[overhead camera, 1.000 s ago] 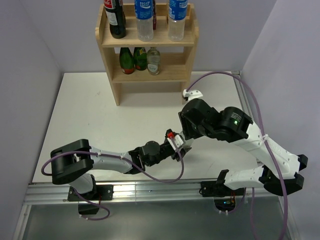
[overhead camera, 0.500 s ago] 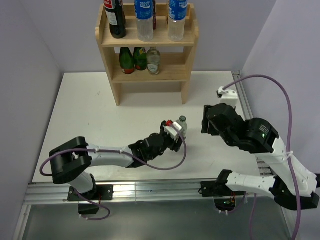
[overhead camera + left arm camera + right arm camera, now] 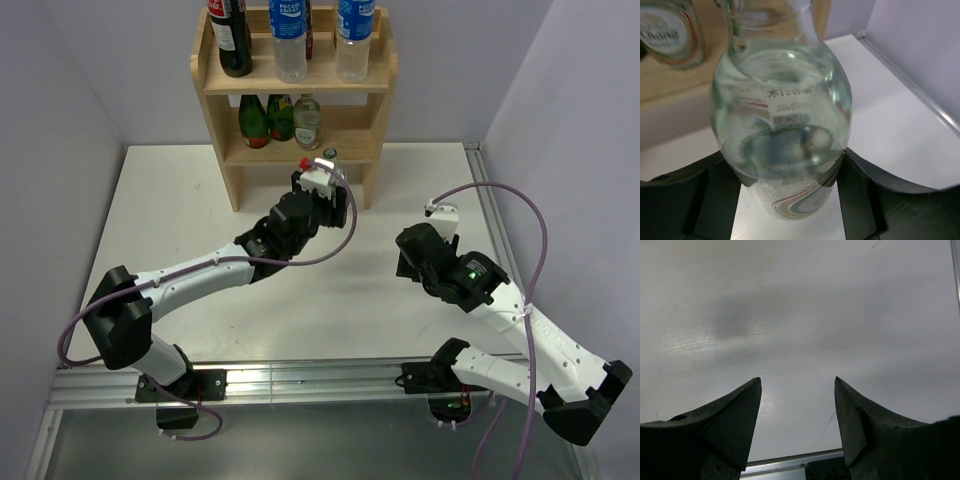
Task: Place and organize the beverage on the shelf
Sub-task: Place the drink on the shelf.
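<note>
Pinching a clear bottle (image 3: 782, 125) with the left hand (image 3: 790, 200), one black finger (image 3: 715, 200) pressed to each side of the lower belly. Full of clear liquid, with a striped label low down. Long axis running up and down the wrist view, neck toward the top edge, base toward the bottom edge. From above, at upper centre, only the cap (image 3: 329, 155) showing over the hand, pointing up at the camera: upright, or close to it. Positioned just in front of the shelf (image 3: 290, 82), before the right half of the middle tier. Cannot tell whether the base touches anything. Shelf itself at top centre, against the back wall. Just left on that tier, a small clear flask (image 3: 307, 122), then two green bottles (image 3: 254, 120). On the top tier, a cola (image 3: 233, 40) at left and two blue-labelled bottles (image 3: 289, 40) to its right, all upright. At right centre, well apart from the shelf, right hand (image 3: 797, 410) spread wide with nothing between the fingers, aimed down at the white surface (image 3: 800, 315).
</note>
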You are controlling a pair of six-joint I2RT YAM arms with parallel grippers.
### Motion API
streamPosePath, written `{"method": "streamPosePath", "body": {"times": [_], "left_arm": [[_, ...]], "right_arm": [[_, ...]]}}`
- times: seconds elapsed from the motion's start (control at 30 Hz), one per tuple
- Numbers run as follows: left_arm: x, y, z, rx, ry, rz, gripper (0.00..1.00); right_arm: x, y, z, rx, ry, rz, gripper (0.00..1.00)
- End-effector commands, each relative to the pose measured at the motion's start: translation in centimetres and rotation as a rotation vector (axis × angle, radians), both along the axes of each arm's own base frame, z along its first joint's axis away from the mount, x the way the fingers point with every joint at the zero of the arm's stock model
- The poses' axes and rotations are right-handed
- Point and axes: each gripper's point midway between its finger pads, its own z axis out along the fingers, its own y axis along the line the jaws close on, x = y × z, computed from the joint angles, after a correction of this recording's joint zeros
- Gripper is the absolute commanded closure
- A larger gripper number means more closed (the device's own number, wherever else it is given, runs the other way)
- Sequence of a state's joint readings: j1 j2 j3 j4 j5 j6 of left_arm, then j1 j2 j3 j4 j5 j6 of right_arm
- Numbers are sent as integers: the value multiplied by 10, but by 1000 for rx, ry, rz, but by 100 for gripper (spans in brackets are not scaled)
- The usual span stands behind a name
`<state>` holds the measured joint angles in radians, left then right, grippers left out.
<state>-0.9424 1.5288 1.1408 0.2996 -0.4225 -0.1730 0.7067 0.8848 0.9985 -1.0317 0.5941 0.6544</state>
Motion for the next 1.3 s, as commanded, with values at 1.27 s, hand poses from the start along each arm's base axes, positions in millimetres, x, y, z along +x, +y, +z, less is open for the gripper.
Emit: {"method": "streamPosePath", "body": {"times": [1.27], "left_arm": [[107,-22,135,-169,-307,45,100]], "right_arm": [[16,5,12,19,-90,69,33]]}}
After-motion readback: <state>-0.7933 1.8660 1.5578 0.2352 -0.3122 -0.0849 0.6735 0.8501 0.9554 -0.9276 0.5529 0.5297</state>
